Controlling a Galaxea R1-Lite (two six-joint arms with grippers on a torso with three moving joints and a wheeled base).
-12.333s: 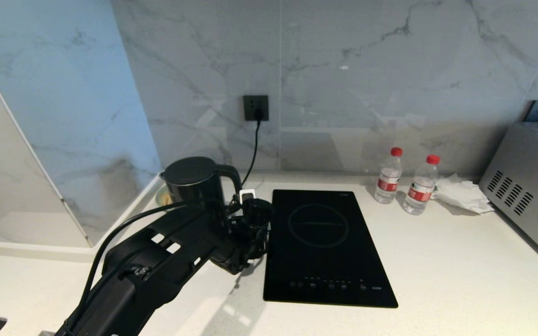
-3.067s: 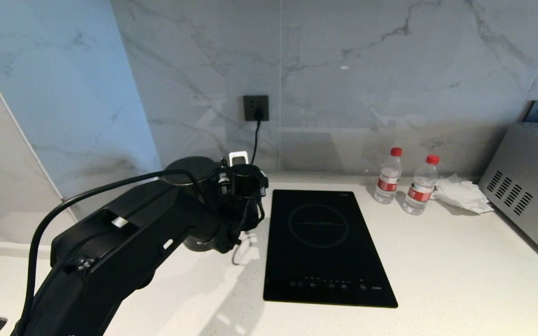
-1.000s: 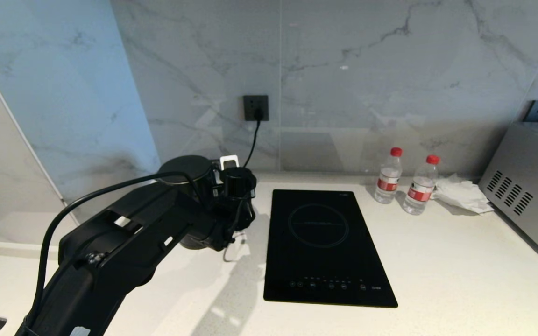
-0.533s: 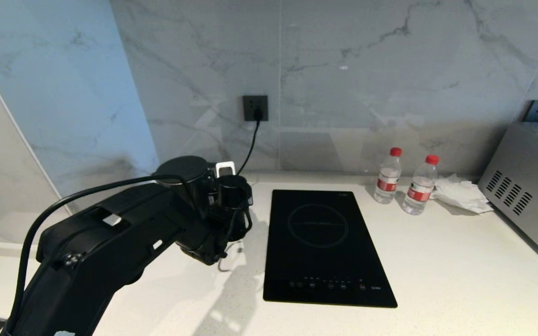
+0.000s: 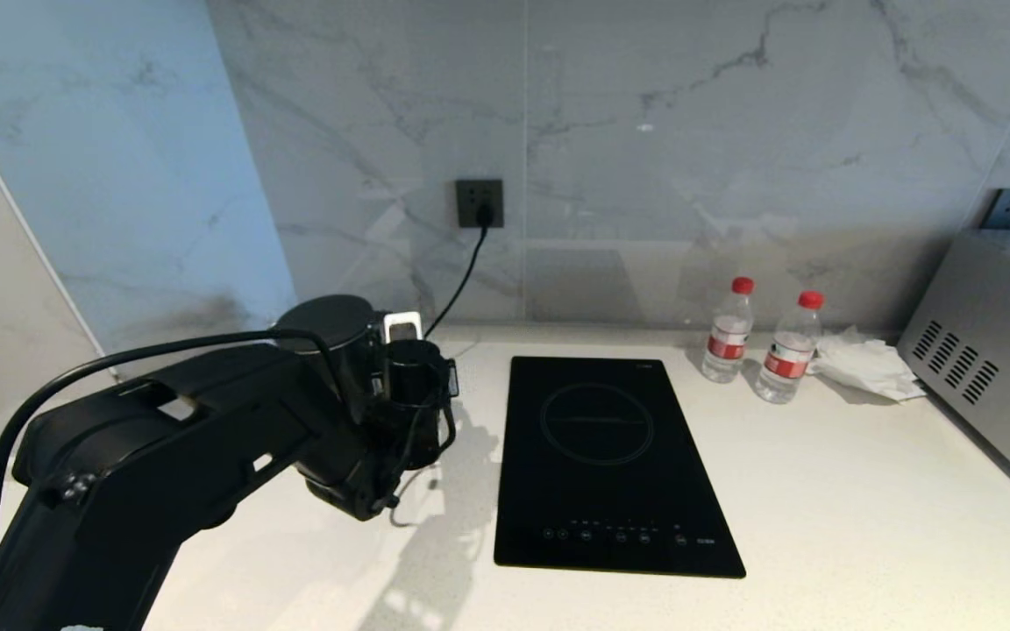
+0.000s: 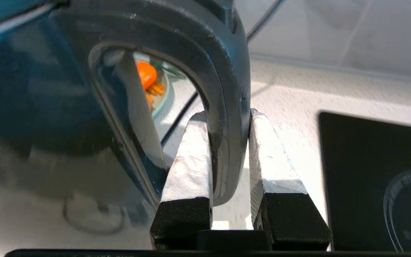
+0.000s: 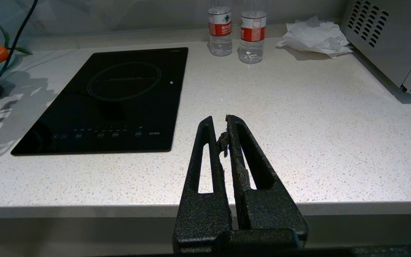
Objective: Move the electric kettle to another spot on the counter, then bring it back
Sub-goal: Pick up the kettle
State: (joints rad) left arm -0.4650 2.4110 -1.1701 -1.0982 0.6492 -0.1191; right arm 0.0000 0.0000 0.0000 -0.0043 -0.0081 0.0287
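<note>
Glossy black electric kettle (image 5: 334,337) | left gripper (image 6: 228,117) fingers clamp loop handle | right gripper (image 7: 221,123) fingers together

A kitchen: induction hob (image 5: 610,464) set in stone counter (image 5: 821,491) (marble backsplash)

Glossy black electric kettle (image 5: 334,337), flat round lid, loop handle (image 6: 223,89), upright at the far-left corner of the white speckled bench (image 5: 821,491).

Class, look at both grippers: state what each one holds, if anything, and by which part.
The left gripper holds the electric kettle by its loop handle, fingers either side. The right gripper is shut and holds nothing.
</note>
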